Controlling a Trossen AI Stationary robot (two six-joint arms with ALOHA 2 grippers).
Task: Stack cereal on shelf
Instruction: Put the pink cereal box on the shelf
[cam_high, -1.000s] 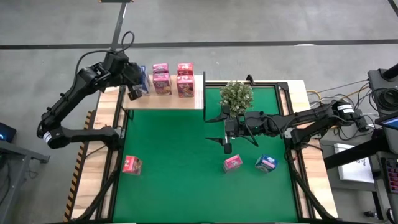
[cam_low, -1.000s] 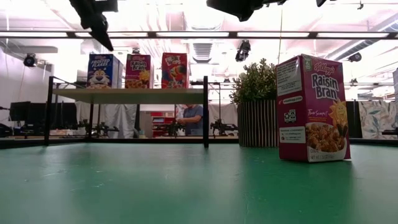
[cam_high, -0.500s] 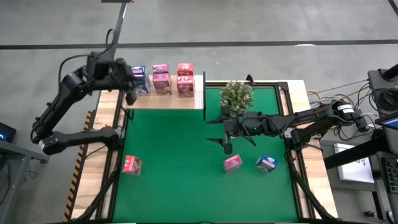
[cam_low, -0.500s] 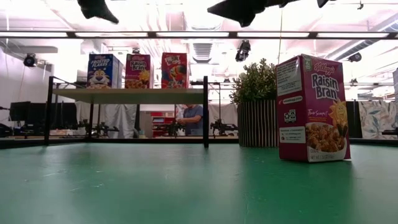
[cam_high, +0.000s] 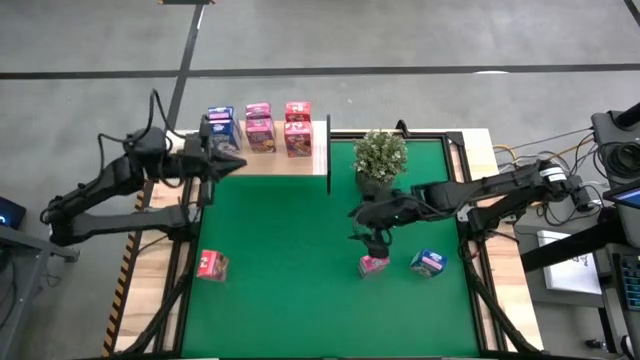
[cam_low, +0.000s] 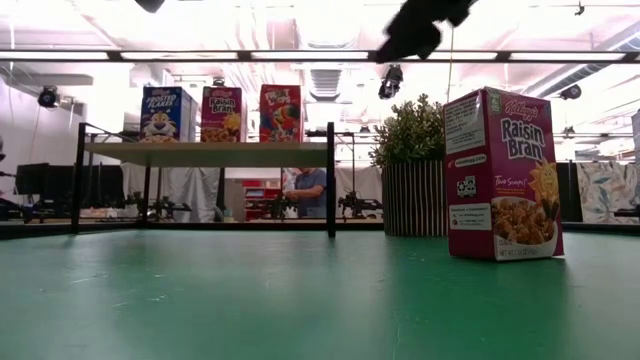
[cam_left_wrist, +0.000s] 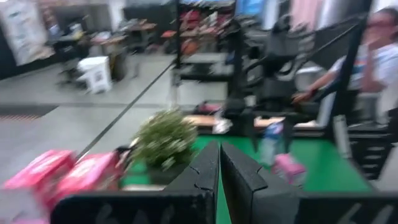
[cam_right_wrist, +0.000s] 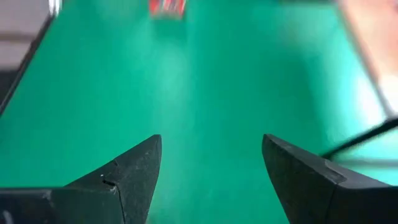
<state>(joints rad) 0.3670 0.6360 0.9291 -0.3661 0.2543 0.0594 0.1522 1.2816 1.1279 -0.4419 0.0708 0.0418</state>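
Six cereal boxes stand upright on the pale shelf (cam_high: 270, 160) at the mat's far left: two blue ones (cam_high: 221, 127) and four pink ones (cam_high: 259, 127) (cam_high: 297, 127). On the green mat stand a pink box (cam_high: 373, 264), a blue box (cam_high: 428, 262) and, at the left, another pink box (cam_high: 211, 264). My left gripper (cam_high: 228, 166) is shut and holds nothing; it points level toward the table's right, beside the shelf's near left corner. My right gripper (cam_high: 371, 238) hangs open above the mat, tipped down, just far of the pink box.
A potted plant (cam_high: 380, 155) stands on the mat just far of my right arm. The shelf's black uprights (cam_low: 331, 180) rise at its sides. A person (cam_left_wrist: 379, 56) shows beyond the table in the left wrist view. Bare mat (cam_right_wrist: 205, 81) lies between the two arms.
My left gripper has drawn back from the blue boxes on the shelf toward the table's near side and has swung round to point level toward the right, still shut. My right gripper has tipped downward over the mat near the pink box.
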